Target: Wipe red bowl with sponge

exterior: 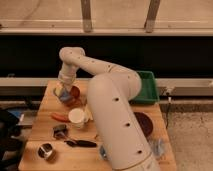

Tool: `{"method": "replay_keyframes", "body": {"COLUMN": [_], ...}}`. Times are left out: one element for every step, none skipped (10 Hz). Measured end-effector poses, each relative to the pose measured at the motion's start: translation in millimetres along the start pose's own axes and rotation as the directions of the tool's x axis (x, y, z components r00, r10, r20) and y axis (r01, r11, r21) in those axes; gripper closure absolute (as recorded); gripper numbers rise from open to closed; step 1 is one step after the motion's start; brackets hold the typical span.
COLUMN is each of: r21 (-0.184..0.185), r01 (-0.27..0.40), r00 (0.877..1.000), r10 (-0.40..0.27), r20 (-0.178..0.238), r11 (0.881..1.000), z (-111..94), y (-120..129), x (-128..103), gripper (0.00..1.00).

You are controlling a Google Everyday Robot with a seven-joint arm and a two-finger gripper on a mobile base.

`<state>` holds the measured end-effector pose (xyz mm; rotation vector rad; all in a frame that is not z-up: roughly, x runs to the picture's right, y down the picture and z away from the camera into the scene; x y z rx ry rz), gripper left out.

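The red bowl [74, 94] sits near the back left of the wooden table [45, 107]. My gripper [62, 92] hangs down from the white arm [112, 107] and is right at the bowl's left rim, partly covering it. A small pale block [58, 90] shows at the gripper's end, touching or just above the rim. I cannot tell for sure that it is the sponge. Most of the bowl's inside is hidden by the wrist.
A white cup [76, 117] and an orange-red lump [59, 117] lie just in front of the bowl. Further forward are a metal cup [46, 151] and a black utensil [81, 143]. A green bin [150, 86], a dark purple bowl [143, 123] and a blue-grey cloth [158, 148] are on the right.
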<state>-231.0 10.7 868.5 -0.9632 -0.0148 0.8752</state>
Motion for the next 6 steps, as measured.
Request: {"method": "replay_keyframes", "body": {"r21": [0.009,0.020,0.033,0.039,0.046,0.052], "r01": [-0.020,-0.042,-0.063,-0.073,-0.083,-0.078], "r00": [1.000,0.999,0.998,0.997,0.997,0.997], "r10": [0.020,0.042,0.063,0.073,0.083,0.078], "r20": [-0.001,-0.001,0.005,0.008,0.007,0.009], "r11": [1.000,0.999,0.997,0.997,0.995,0.996], "z": [-5,-10,-16,-18,-20,-22], "y": [-2,-6,-14,-20,-29,-34], "x": [11,21,26,24,19,10], "gripper": [1.00,1.00,1.00,1.00,1.00,1.00]}}
